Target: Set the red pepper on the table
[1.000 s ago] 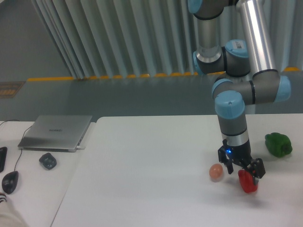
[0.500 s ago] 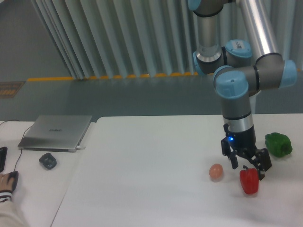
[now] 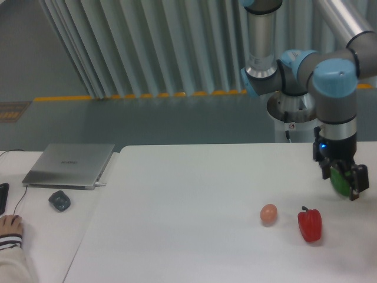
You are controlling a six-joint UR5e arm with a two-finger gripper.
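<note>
Grey corrugated panels are being seen along the back wall, with a yellow-striped floor line running below them. Across the foreground the table point(image 3: 194, 194) is being shown, white and smooth, with a rounded corner at its upper left. The red pepper point(image 3: 310, 224) is being supported by the tabletop on the right side, lying on its side with its dark stem pointing to the back, free of any grip. Just to its left, apart from it, a small tan-orange egg-shaped object point(image 3: 268, 214) is lying on the same surface. Above and to the right of the pepper, the gripper point(image 3: 341, 178) is being held clear of it with its black fingers spread and nothing clamped between them. A green pepper point(image 3: 338, 180) is being partly hidden behind those fingers, near the table's right edge. On the adjoining desk at the left, a closed silver laptop point(image 3: 69, 165) is lying flat, a small dark object point(image 3: 59, 201) is sitting in front of it, and a person's hand point(image 3: 10, 226) is being rested at the bottom left corner.
</note>
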